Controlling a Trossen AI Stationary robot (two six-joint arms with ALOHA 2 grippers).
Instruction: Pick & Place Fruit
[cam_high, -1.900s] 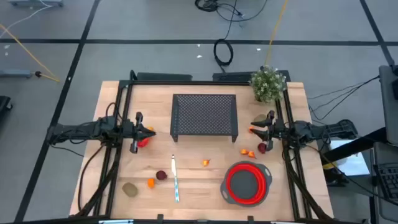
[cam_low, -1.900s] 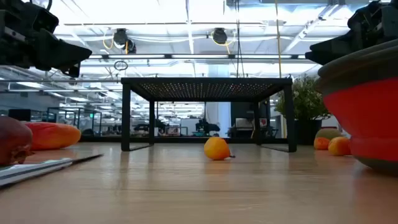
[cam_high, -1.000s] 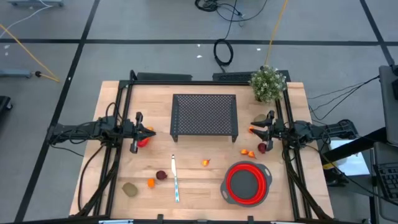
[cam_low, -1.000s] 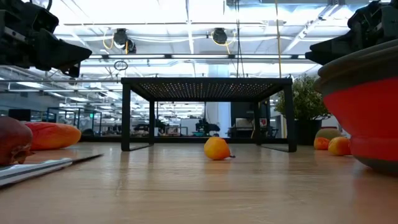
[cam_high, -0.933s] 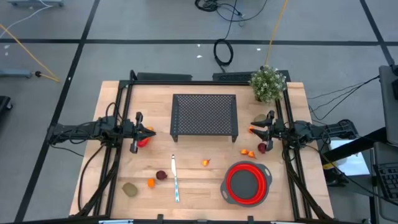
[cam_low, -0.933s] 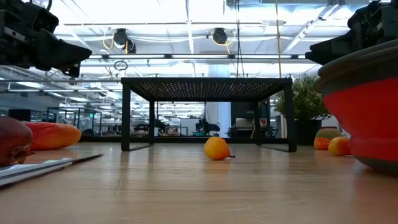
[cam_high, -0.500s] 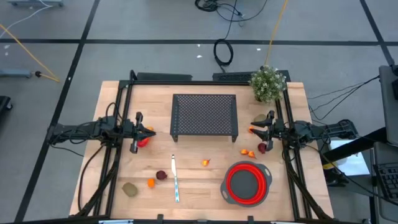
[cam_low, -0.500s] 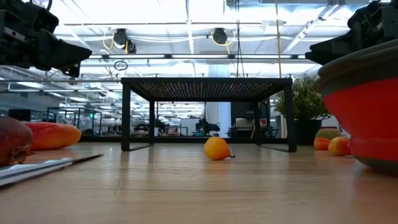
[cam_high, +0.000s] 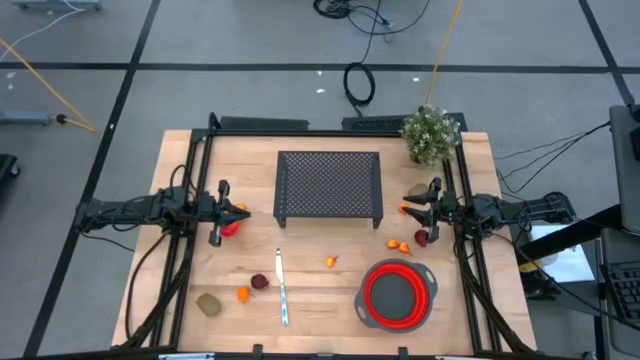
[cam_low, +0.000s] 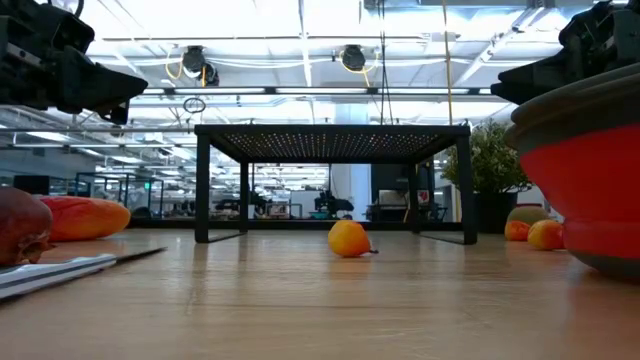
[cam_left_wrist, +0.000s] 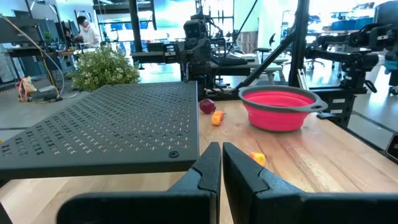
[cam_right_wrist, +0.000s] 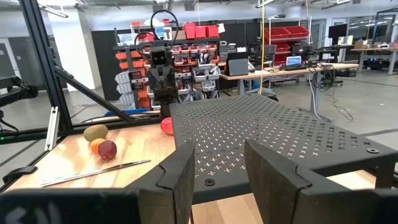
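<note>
The fruit lies scattered on the wooden table. A red-orange oval (cam_high: 231, 226) lies below my left gripper (cam_high: 230, 211). A kiwi-like piece (cam_high: 209, 304), a small orange one (cam_high: 242, 294) and a dark red one (cam_high: 259, 282) lie near the front left. Another small orange piece (cam_high: 330, 261) lies mid-table. Two orange pieces (cam_high: 398, 245) and a dark red one (cam_high: 421, 238) lie by my right gripper (cam_high: 412, 211). My left gripper (cam_left_wrist: 221, 149) hangs shut and level above the table at the left. My right gripper (cam_right_wrist: 217, 155) hangs open at the right, with nothing between its fingers.
A black mesh rack (cam_high: 330, 187) stands on its legs at the table's far middle. A round red bowl with a grey rim (cam_high: 398, 293) sits front right, and a knife (cam_high: 282, 287) lies front centre. A potted plant (cam_high: 431, 133) stands at the far right corner.
</note>
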